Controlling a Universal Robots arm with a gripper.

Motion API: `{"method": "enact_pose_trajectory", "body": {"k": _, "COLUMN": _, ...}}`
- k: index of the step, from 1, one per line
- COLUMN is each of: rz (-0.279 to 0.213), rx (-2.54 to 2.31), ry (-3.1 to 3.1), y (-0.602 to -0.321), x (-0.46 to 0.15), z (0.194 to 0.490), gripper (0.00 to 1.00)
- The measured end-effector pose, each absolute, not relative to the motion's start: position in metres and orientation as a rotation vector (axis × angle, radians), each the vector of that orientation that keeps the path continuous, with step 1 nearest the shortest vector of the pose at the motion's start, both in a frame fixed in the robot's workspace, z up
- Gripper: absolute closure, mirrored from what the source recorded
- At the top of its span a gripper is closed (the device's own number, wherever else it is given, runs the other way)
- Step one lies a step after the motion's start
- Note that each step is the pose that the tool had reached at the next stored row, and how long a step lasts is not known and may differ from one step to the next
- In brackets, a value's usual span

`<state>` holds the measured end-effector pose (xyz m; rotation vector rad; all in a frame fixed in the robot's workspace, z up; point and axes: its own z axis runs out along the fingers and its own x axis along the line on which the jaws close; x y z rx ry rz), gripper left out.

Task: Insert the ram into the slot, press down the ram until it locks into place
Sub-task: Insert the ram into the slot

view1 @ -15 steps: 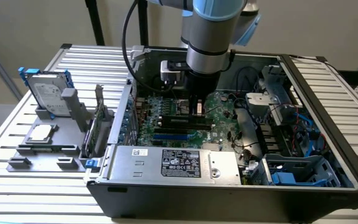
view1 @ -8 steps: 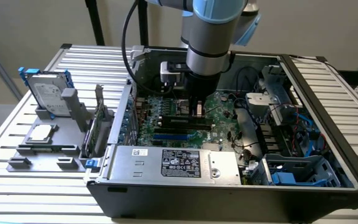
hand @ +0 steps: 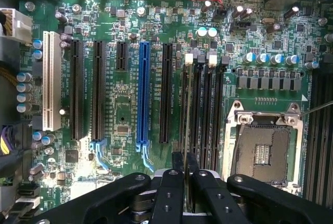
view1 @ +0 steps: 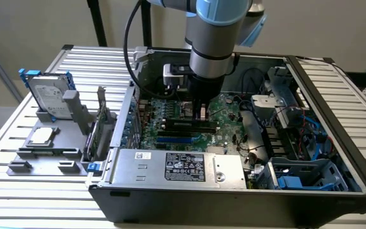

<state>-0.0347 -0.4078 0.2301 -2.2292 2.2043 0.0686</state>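
Four parallel black slots [hand: 203, 109] lie beside the processor socket on the motherboard. My gripper [hand: 185, 168] is shut on the ram [hand: 186, 130], a thin stick seen edge-on between the two black fingers [hand: 177, 162]. The ram runs along the outermost of the four slots [hand: 186, 86], the one on the blue slot's side. Whether its lower edge sits in that slot cannot be told. In the exterior view my gripper [view1: 201, 113] reaches straight down into the open case, just above the black slots [view1: 186, 125].
The blue slot [hand: 143, 99] and long black expansion slots [hand: 165, 94] lie beside the ram slots, the open processor socket [hand: 263, 148] on the other side. Case walls, the power supply [view1: 177, 164] and cables [view1: 259, 138] surround the board. A hard drive [view1: 46, 95] and an upright card [view1: 100, 126] stand outside on the exterior view's left.
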Motion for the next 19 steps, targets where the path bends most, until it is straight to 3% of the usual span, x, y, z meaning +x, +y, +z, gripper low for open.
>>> {"method": "enact_pose_trajectory", "body": {"k": 19, "rz": 0.074, "rx": -2.226, "ry": 2.202, "y": -0.4071, "x": -0.0353, "z": 0.2266, "gripper": 0.87}}
